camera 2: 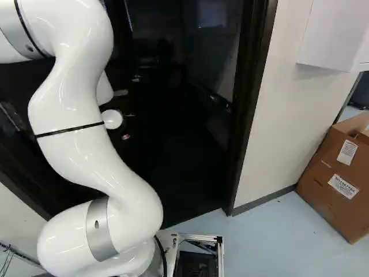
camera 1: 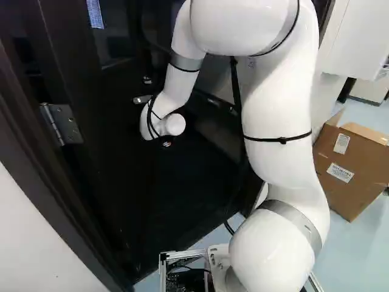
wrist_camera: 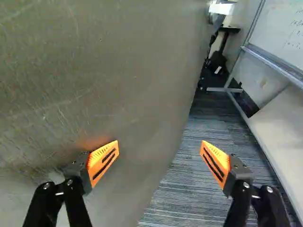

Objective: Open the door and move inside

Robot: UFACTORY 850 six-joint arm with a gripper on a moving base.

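Observation:
The dark door has its hinge at the left of the left base view. My gripper, mostly lost against the dark surfaces, is at the arm's end beside a small metal fitting. In the wrist view the gripper stands open, nothing held between its fingers. One finger is close over a broad grey-brown panel, seemingly the door; contact cannot be told. The other finger is past the panel's edge, above striped carpet. A metal part shows at the panel's far end.
The right-hand door frame stands beside a pale wall. A cardboard box rests on the floor further right. Beyond the panel edge, the wrist view shows a whiteboard on a metal stand, a pale surface and black equipment.

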